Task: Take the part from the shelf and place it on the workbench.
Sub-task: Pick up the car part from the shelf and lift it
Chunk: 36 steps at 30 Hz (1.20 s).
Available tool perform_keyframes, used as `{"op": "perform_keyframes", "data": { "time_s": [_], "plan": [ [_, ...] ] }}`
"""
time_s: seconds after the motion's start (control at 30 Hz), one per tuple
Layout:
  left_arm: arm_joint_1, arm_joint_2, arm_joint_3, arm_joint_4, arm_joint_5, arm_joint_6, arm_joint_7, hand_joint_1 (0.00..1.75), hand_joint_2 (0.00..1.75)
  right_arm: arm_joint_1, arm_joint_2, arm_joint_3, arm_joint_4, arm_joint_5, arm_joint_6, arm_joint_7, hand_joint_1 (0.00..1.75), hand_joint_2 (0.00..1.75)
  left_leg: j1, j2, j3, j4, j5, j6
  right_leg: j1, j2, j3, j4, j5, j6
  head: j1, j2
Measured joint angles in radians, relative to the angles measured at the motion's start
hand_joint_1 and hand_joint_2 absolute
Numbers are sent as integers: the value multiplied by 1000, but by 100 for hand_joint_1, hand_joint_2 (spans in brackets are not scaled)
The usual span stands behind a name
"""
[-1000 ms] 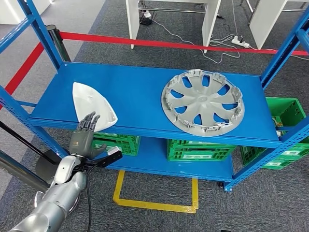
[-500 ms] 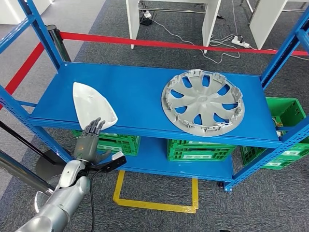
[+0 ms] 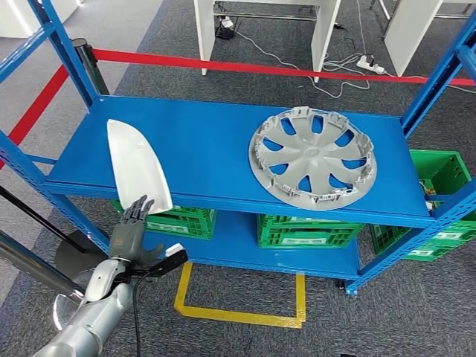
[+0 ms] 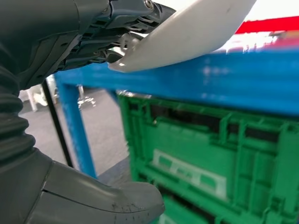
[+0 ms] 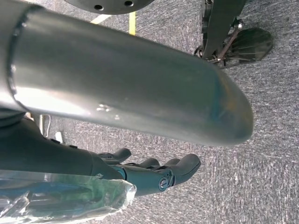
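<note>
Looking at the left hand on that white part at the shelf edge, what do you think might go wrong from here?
The white part is tilted up at the shelf front edge, with the left hand's fingers only on top of its near tip; the thumb looks apart, so it may slide off. If it swings sideways while being lifted, it might hit the blue upright, less likely the hubcap.

My left hand (image 3: 132, 232) covers the white part's (image 3: 137, 165) near tip, so its grip stays unclear to me.
</note>
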Motion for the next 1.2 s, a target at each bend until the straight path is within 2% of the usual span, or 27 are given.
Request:
{"op": "perform_keyframes", "data": {
  "time_s": [0.13, 0.23, 0.27, 0.3, 0.37, 0.4, 0.43, 0.63, 0.87, 1.2],
  "plan": [
    [8, 7, 11, 13, 3, 1, -2, 1, 175, 0, 0, -3, 0, 2, 0, 0, 0, 0, 0, 0, 0, 0, 0, 0, 0, 0, -3, 0, 0, 0, 0, 0],
    [9, 11, 20, 20, 5, 3, -2, 16, 175, 0, 0, -6, 0, 6, 0, 0, 0, 0, 0, 0, 0, 0, 0, 0, 0, 0, -3, 0, 0, 0, 0, 0],
    [9, 12, 24, 21, 6, 5, -3, 31, 175, 0, 0, -8, 0, 7, 0, 0, 0, 0, 0, 0, 0, 0, 0, 0, 0, 0, -3, 0, 0, 0, 0, 0],
    [9, 14, 29, 23, 8, 7, -4, 59, 175, 0, 0, -9, 0, 8, 0, -1, 0, 0, 0, 0, 0, 0, 0, 0, 0, 0, -3, 0, 0, 0, 0, 0],
    [10, 18, 39, 26, 12, 13, -10, 132, 175, 0, 0, -14, 0, 10, 0, -1, 0, 0, 0, 0, 0, 0, 0, 0, 0, 0, -3, 0, 0, 0, 0, 0],
    [10, 20, 45, 27, 14, 16, -13, 159, 175, 0, 0, -16, 0, 11, 0, -2, 0, 0, 0, 0, 0, 0, 0, 0, 0, 0, -3, 0, 0, 0, 0, 0],
    [10, 22, 50, 28, 17, 21, -16, 172, 175, 0, 0, -17, 0, 13, 0, -2, 0, 0, 0, 0, 0, 0, 0, 0, 0, 0, -3, 0, 0, 0, 0, 0],
    [15, 33, 105, 13, 20, 68, -59, 175, 175, 0, 0, -29, 0, 22, -1, -2, 0, 0, 0, 0, 0, 0, 0, 0, 0, 0, -3, 0, 0, 0, 0, 0],
    [38, 34, 233, -92, -48, 79, -131, 175, 175, -1, 0, -47, 0, 40, -3, -2, 0, 0, 0, 0, 2, 0, -1, -1, 0, 0, -7, 0, -2, 0, 0, 0],
    [77, 1, 364, -268, -164, 79, -213, 175, 175, -1, 0, -61, 0, 59, -5, -6, 0, 0, 0, 0, 3, 0, -1, -1, 0, 0, -6, 0, -2, 0, 0, 0]
  ]
}}
